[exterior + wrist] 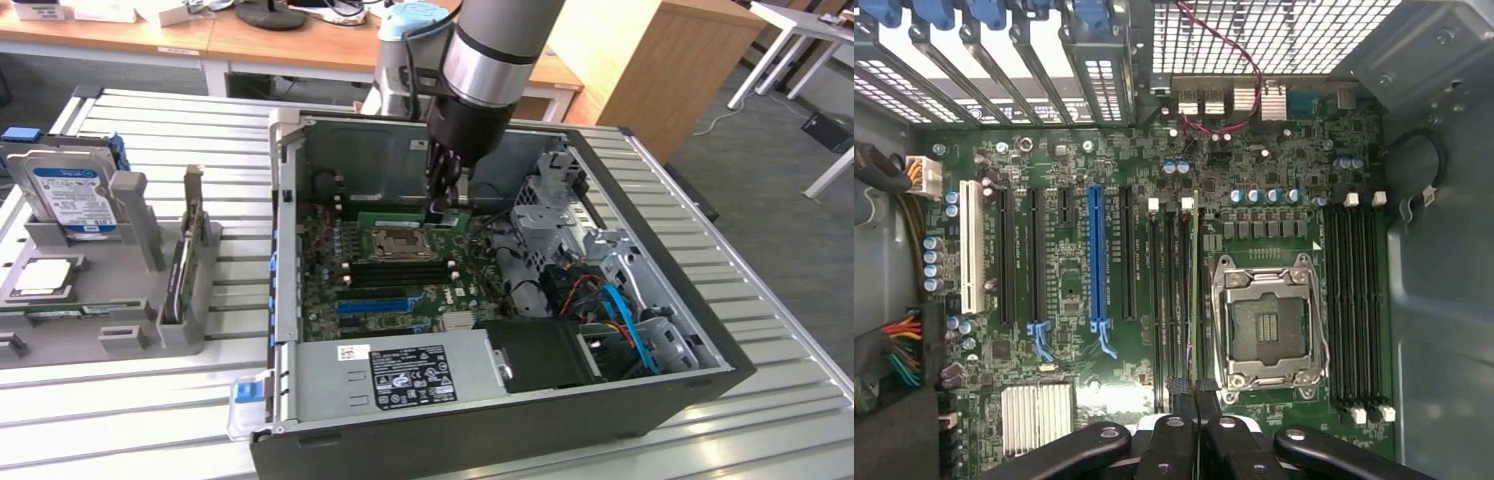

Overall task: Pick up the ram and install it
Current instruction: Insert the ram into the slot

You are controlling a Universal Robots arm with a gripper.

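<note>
The ram (pixel 400 216) is a thin green stick held on edge inside the open computer case, above the memory slots on the near side of the empty processor socket (pixel 398 242). My gripper (pixel 450 205) reaches down into the case and is shut on the ram near its end on the exterior view's right. In the wrist view the ram (pixel 1196 300) shows edge-on as a thin line running from my gripper (pixel 1196 425) along the black memory slots (pixel 1169 300) beside the socket (pixel 1266 320). It is not seated in a slot.
More memory slots (pixel 1354 310) lie on the socket's other side. The power supply (pixel 400 370), a drive cage (pixel 561 200) and cables (pixel 621 310) crowd the case. A grey holder (pixel 127 210) at the exterior view's left carries a hard drive (pixel 74 200) and a processor chip (pixel 40 278).
</note>
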